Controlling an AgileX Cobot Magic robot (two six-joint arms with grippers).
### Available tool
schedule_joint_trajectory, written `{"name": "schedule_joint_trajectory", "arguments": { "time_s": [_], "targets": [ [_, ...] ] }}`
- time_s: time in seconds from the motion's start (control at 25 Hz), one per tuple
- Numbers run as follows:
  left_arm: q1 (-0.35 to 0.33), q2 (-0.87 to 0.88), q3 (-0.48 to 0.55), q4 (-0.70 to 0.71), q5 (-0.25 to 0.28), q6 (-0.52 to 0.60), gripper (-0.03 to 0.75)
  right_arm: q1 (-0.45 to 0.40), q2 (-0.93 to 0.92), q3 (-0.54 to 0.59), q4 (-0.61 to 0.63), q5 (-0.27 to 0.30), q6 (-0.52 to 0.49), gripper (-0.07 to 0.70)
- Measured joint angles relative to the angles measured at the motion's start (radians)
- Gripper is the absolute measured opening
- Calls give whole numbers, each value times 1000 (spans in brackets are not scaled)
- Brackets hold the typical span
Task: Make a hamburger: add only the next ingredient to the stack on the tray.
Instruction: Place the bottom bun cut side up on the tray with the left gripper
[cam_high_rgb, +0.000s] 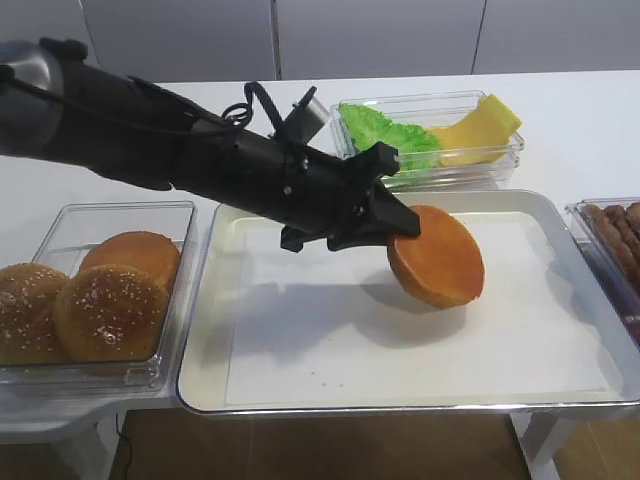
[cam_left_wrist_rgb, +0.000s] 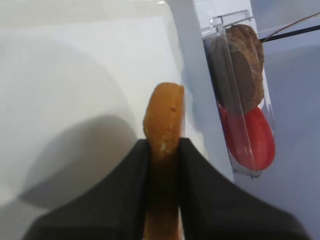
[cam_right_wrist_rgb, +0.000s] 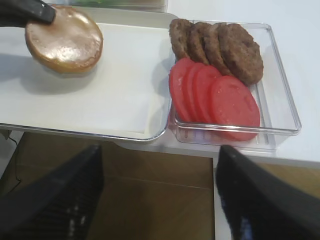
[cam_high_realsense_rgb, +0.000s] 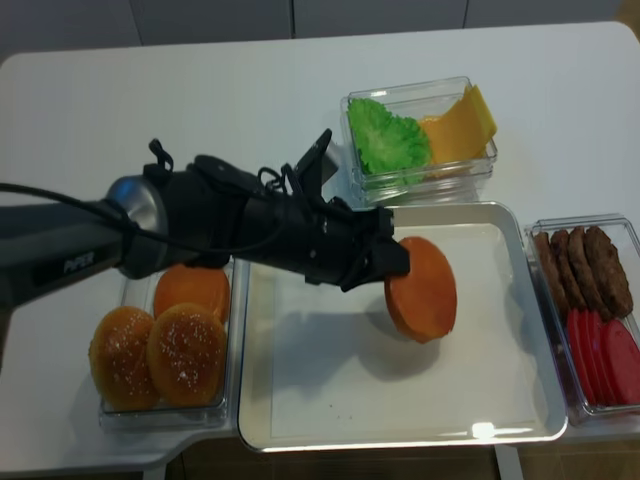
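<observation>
On the left of the white bench (cam_high_rgb: 600, 110), a clear box (cam_high_rgb: 60, 225) holds seeded bun tops (cam_high_rgb: 105, 310) and one smooth bun (cam_high_rgb: 135, 255). Next comes the big silver tray (cam_high_rgb: 205, 330). The left claw (cam_high_rgb: 400, 232) is squeezed tight on the edge of the flat bun bottom (cam_high_rgb: 437, 257), holding it tilted above the tray's white paper. On the right, a box holds meat patties (cam_right_wrist_rgb: 220, 47) and tomato slices (cam_right_wrist_rgb: 215, 97). The right claw's (cam_right_wrist_rgb: 160, 200) two fingers stand wide apart with nothing between them.
</observation>
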Motion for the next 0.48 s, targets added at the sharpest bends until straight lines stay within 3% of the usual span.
{"name": "schedule_joint_trajectory", "arguments": {
  "time_s": [0.48],
  "targets": [
    [-2, 8, 0, 2, 19, 54, 117, 0, 0, 0, 0, 0, 0, 531]
  ]
}}
